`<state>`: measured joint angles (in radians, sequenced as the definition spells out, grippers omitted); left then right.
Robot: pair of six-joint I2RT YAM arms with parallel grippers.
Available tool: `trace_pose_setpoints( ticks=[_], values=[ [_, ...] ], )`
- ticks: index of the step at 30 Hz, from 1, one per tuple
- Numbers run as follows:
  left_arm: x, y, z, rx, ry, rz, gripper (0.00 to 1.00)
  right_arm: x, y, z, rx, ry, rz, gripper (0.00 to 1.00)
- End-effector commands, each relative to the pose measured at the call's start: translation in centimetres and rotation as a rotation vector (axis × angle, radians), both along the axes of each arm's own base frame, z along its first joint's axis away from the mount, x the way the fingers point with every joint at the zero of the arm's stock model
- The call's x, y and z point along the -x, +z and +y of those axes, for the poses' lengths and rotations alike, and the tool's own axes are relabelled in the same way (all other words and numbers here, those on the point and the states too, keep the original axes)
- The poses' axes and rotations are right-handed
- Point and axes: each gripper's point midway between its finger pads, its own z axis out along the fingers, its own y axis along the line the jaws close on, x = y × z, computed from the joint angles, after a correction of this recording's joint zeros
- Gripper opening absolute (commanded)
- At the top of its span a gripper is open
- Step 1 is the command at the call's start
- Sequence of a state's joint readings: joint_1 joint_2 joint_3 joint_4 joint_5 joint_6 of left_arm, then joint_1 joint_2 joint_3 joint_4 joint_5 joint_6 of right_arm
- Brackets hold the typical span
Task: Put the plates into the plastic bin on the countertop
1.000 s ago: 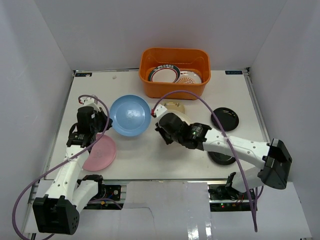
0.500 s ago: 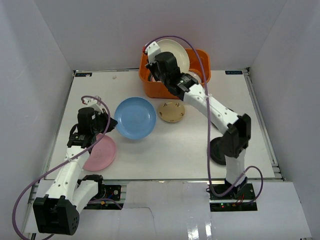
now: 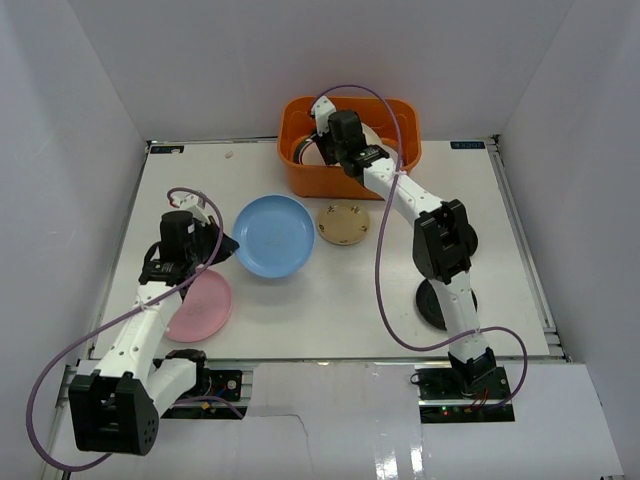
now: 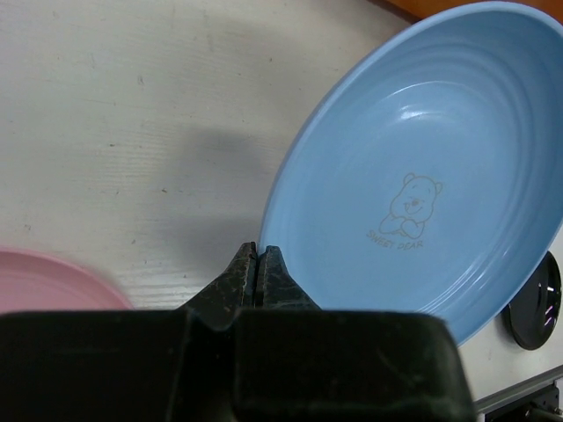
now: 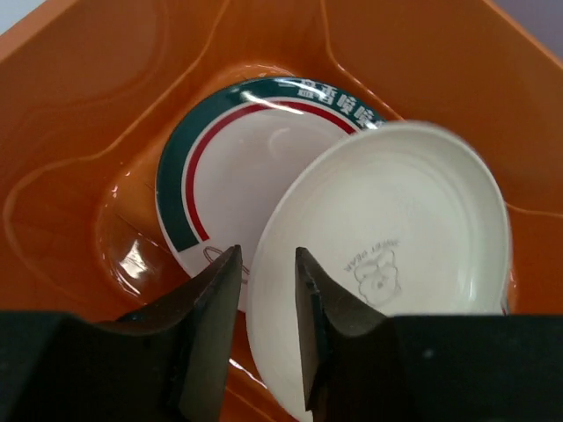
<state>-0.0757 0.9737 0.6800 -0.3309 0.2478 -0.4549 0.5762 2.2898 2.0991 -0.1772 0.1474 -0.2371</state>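
My left gripper (image 4: 258,251) is shut on the near rim of the light blue plate (image 4: 422,176), which it holds tilted above the countertop (image 4: 132,105). In the top view this gripper (image 3: 226,246) is at the plate's (image 3: 275,235) left edge. My right gripper (image 5: 264,259) is open inside the orange plastic bin (image 5: 106,105), its jaws either side of the rim of the cream plate (image 5: 387,264). That plate leans on a white plate with a green and red rim (image 5: 237,167). In the top view my right arm (image 3: 345,135) covers most of the bin's (image 3: 300,180) contents.
A pink plate (image 3: 200,305) lies by my left arm and shows in the left wrist view (image 4: 44,281). A small tan plate (image 3: 343,223) lies in front of the bin. A black plate (image 3: 440,305) lies under my right arm. White walls enclose the countertop.
My right arm carried the cream plate from the countertop up and into the bin, and its jaws have opened. My left gripper shifted the blue plate slightly right.
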Motion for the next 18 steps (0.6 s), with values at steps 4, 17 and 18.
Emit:
trace_pose_setpoints(
  ticks=[4,17,18],
  values=[
    [-3.1,5.4,-0.9,0.074,0.004,-0.099,0.0,0.8,11.0,-0.1,-0.221,-0.009,-0.137,0.63],
    [-12.1,15.2,-7.3,0.108,-0.001,-0.216,0.0,14.9,18.4,-12.7,-0.666,-0.22,-0.092,0.08],
    [-12.9,16.8,-7.8,0.117,0.001,-0.243,0.0,16.3,17.7,-13.1,-0.695,-0.215,-0.085,0.08]
  ],
)
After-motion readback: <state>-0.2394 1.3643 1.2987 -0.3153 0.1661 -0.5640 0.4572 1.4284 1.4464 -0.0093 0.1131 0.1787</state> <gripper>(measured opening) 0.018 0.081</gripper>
